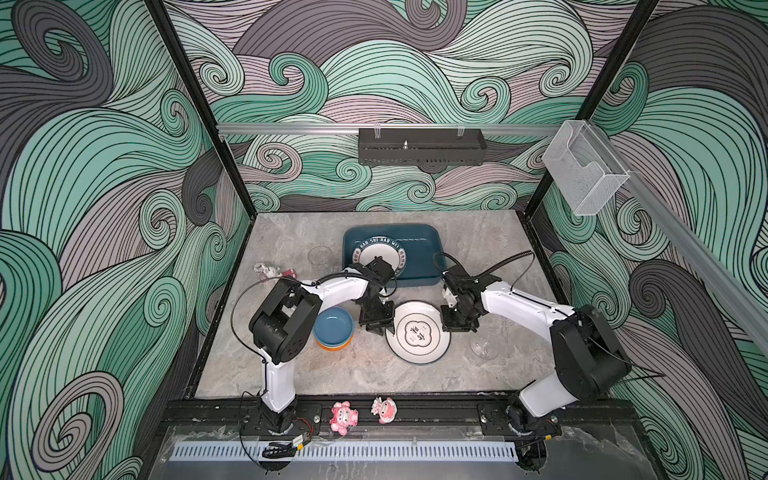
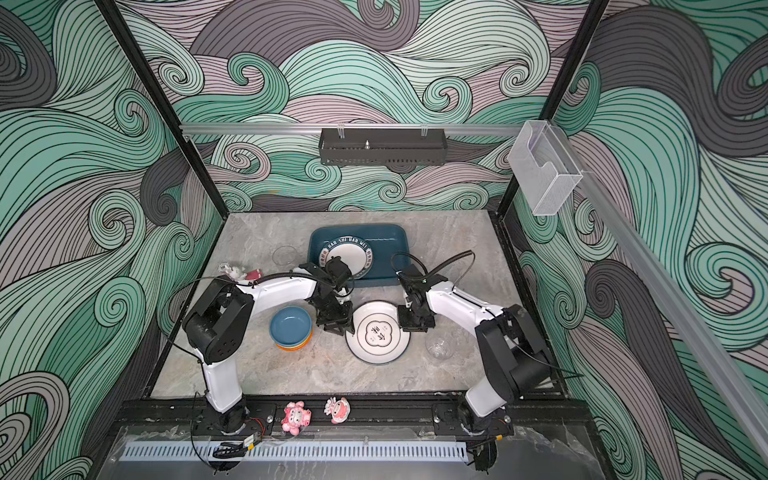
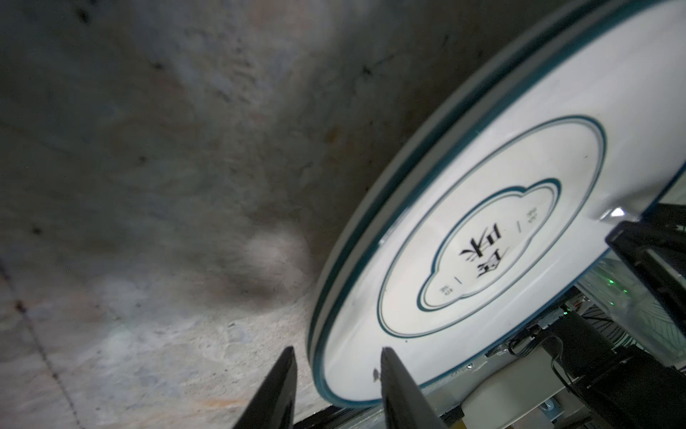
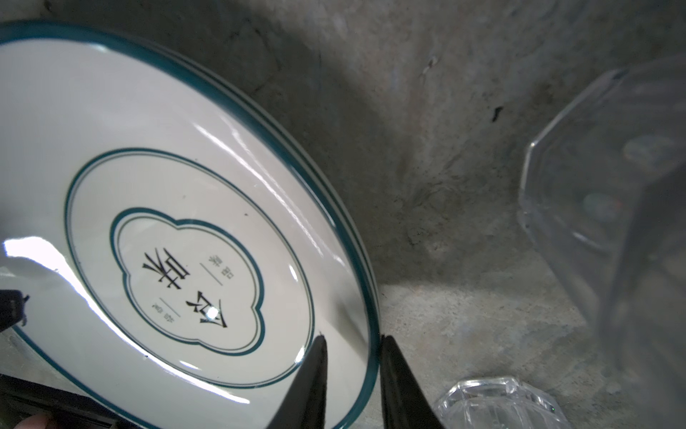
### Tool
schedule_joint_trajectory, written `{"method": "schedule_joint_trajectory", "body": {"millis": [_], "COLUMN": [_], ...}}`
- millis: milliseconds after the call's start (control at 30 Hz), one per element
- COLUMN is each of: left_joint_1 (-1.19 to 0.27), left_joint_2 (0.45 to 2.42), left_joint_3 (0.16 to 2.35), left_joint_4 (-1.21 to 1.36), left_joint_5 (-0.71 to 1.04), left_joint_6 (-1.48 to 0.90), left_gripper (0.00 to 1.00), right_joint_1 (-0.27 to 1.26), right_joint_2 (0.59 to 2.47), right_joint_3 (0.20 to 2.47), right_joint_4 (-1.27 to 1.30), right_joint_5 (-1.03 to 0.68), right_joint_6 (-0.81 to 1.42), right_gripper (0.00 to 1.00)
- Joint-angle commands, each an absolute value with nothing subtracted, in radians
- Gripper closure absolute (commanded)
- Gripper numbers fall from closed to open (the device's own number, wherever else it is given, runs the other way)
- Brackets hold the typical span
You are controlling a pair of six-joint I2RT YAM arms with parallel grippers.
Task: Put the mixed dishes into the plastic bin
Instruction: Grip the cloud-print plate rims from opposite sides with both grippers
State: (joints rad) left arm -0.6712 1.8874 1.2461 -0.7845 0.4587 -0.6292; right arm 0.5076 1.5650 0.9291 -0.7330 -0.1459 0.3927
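Plates (image 1: 417,332): two, stacked, white, teal rim, black characters in a clover frame; flat on the table (image 1: 291,249), in front of the bin.
Left gripper (image 3: 336,353): fingers apart astride their rim, gap showing.
Right gripper (image 4: 352,338): astride the opposite rim; pinching or not, can't tell.
Bin (image 1: 432,232): teal, behind, holds a lettered plate (image 1: 390,251).

Three white plates (image 1: 417,332) (image 1: 390,253), three clear glasses (image 1: 319,254) (image 1: 483,348), one stack of bowls (image 1: 333,326) of uncertain number, one bin (image 1: 419,237), two pink figurines (image 1: 344,417) (image 1: 384,409) at the bench's front edge, one small figure (image 1: 266,271) at its left edge
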Motion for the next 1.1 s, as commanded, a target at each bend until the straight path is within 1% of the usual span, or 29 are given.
{"method": "schedule_joint_trajectory", "body": {"millis": [0,433,833,1067], "left_joint_1": [-0.681,-0.680,-0.681,-0.681], "left_joint_2": [1.901,1.902,1.900,1.902], "left_joint_3": [1.277,1.268,1.258,1.256], "left_joint_4": [-0.781,-0.767,-0.756,-0.750], "left_joint_5": [0.477,0.489,0.495,0.504], "left_joint_6": [-0.611,-0.614,-0.618,-0.618], "left_gripper": [0.61,0.64,0.64,0.64], "right_joint_1": [0.515,0.518,0.528,0.538], "right_joint_2": [1.571,1.564,1.570,1.577], "right_joint_3": [0.943,0.953,0.964,0.972], "right_joint_4": [-0.744,-0.765,-0.785,-0.797], "right_joint_5": [-0.151,-0.130,-0.098,-0.081], "right_joint_6": [0.382,0.377,0.370,0.363], "right_gripper": [0.75,0.81,0.88,0.89]}}
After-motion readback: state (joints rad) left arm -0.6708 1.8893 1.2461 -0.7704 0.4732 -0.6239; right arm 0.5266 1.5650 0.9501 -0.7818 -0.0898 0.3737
